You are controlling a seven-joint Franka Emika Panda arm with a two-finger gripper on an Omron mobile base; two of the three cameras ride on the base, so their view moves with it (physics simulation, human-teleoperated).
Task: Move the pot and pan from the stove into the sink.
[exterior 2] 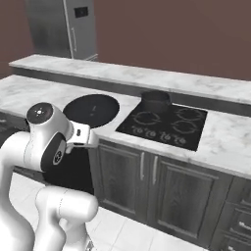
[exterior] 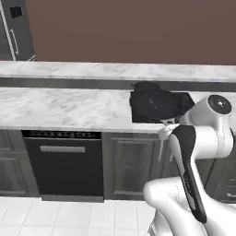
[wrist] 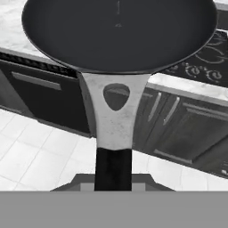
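The pan [wrist: 119,33] is held by its handle, lifted clear of the counter, its black round dish level and open side up. In the hand view the grey handle with its teardrop hole runs from the dish down to a dark grip that disappears at the bottom of the picture, where the gripper [wrist: 114,185] is closed narrowly on it; the finger tips themselves cannot be made out. In the right base view the pan [exterior 2: 91,110] is seen over the marble counter [exterior 2: 29,90] just left of the stove [exterior 2: 164,126], its handle reaching back to the white hand. In the left base view the pan [exterior: 154,103] is seen in front of the stove's near corner [exterior: 184,99]. The pot [exterior 2: 156,101] stands upright on the rear left burner of the stove, well apart from the pan. Below the counter, dark wood cabinets [exterior 2: 147,176] are seen, and a black dishwasher [exterior: 62,161] is set in further left. A steel refrigerator [exterior 2: 63,29] stands at the far end of the raised back ledge [exterior 2: 147,76].
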